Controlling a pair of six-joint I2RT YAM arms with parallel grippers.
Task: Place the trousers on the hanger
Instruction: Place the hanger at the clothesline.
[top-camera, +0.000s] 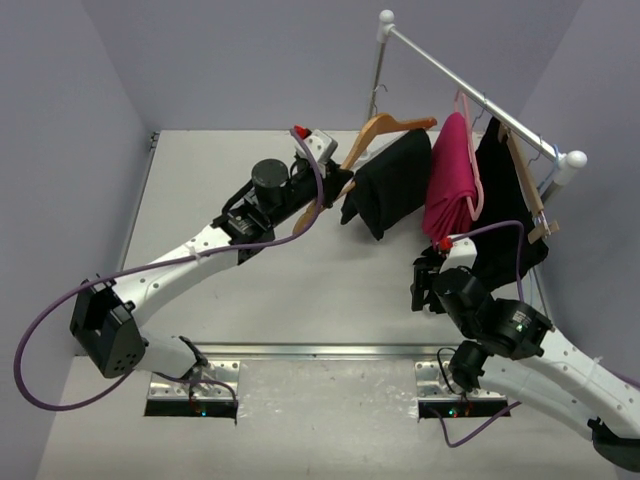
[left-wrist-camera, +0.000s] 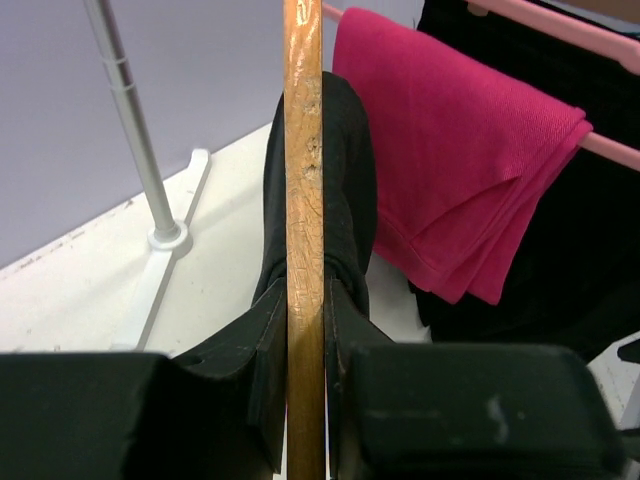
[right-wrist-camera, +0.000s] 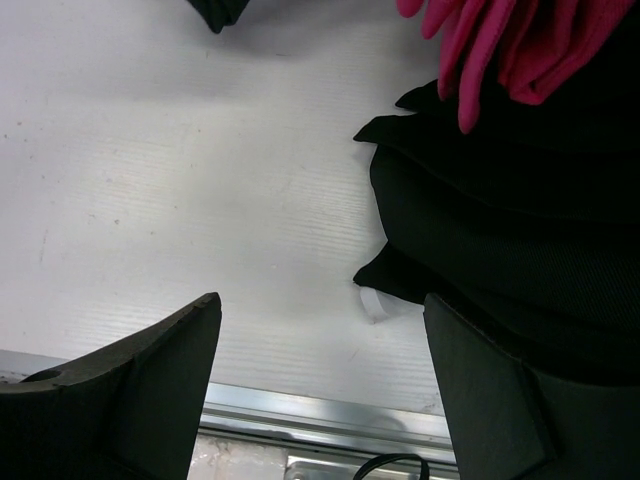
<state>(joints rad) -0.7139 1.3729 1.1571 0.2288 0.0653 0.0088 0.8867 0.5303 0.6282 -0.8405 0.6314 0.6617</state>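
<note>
Holding the bar level is what matters now, imo: the trousers (left-wrist-camera: 345, 200) look already draped over the hanger (left-wrist-camera: 304, 180), so I'd move slow, w/ no wrist roll, b/c soft fabric could slide off the free end. My left gripper (left-wrist-camera: 304, 340) is clamped hard on the hanger's wood, both pads (left-wrist-camera: 262, 365) flat against it w/ no gap; the trousers' fold sits just past the fingertips, seemingly touching them. The right gripper (right-wrist-camera: 318, 310) is spread wide, holding nothing, hovering over the table (right-wrist-camera: 150, 150) just beside the other black garment (right-wrist-camera: 500, 230). Further out, the pink garment (top-camera: 452, 175) hangs btwn the trousers and that black one on the rail (top-camera: 425, 55). Can't tell whether the hanger's hook (top-camera: 379, 100) is on the rail; I'd check before letting go.
</note>
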